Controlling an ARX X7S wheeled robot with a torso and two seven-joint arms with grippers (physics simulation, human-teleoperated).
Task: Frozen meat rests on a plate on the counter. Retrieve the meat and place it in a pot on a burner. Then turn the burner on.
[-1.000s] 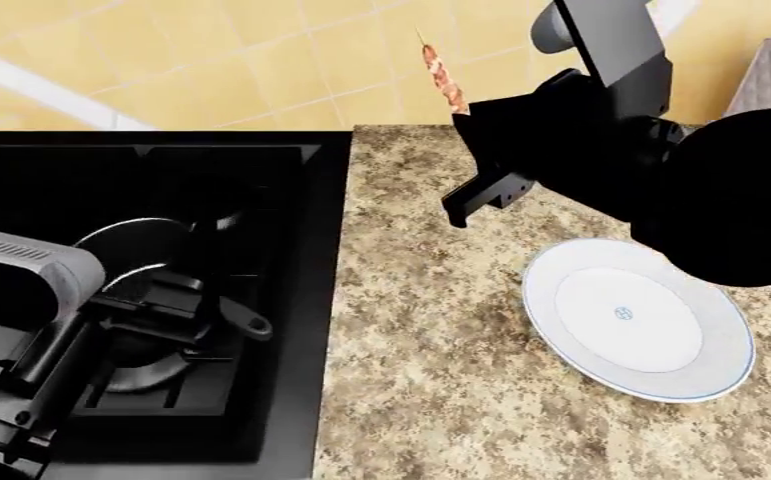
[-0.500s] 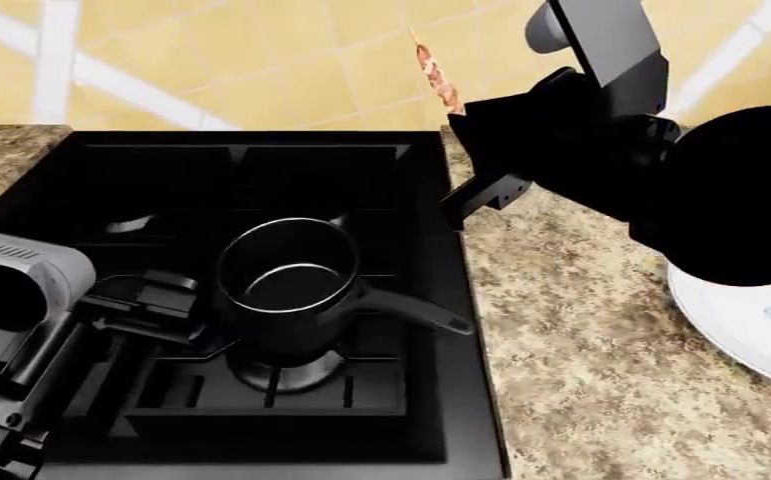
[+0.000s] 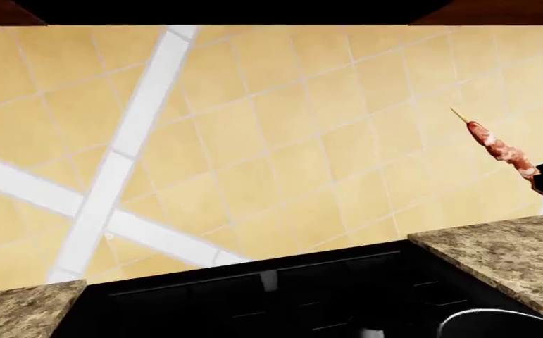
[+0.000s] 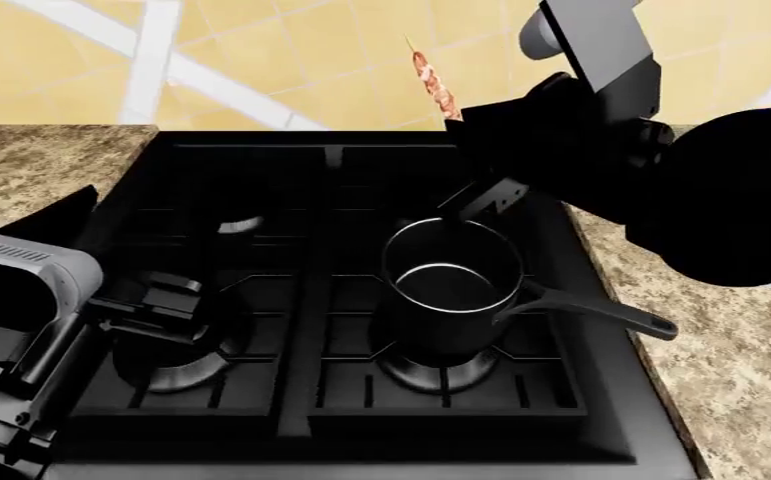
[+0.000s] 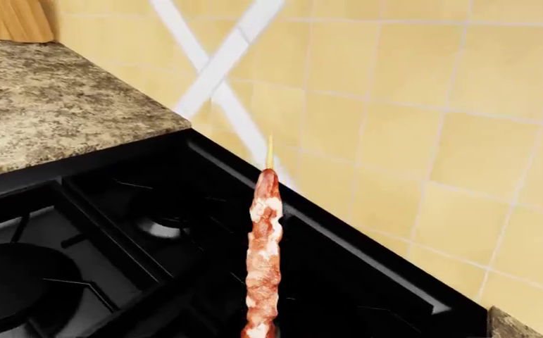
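My right gripper [image 4: 464, 117] is shut on the lower end of the frozen meat [image 4: 432, 84], a reddish streaky strip on a thin skewer that points up in front of the tiled wall. It hangs above and behind the pot [image 4: 447, 291], which sits empty on the front right burner with its handle [image 4: 603, 312] pointing right. The right wrist view shows the meat [image 5: 263, 267] over the black stove top. From the left wrist view the meat [image 3: 502, 152] and the pot's rim [image 3: 502, 318] are at the edge. My left gripper [image 4: 153, 306] is open and low over the front left burner. The plate is out of view.
The black stove [image 4: 225, 400] fills the middle of the head view. Speckled counter [image 4: 32, 165] lies to its left and more counter [image 4: 745, 350] to its right. A yellow tiled wall [image 4: 292, 50] stands behind. A wooden object [image 5: 8, 17] stands on the far counter.
The head view has swung left: stove and pot slid right in the picture and the plate left the frame. The right gripper still holds the meat up; the left arm looks unmoved.
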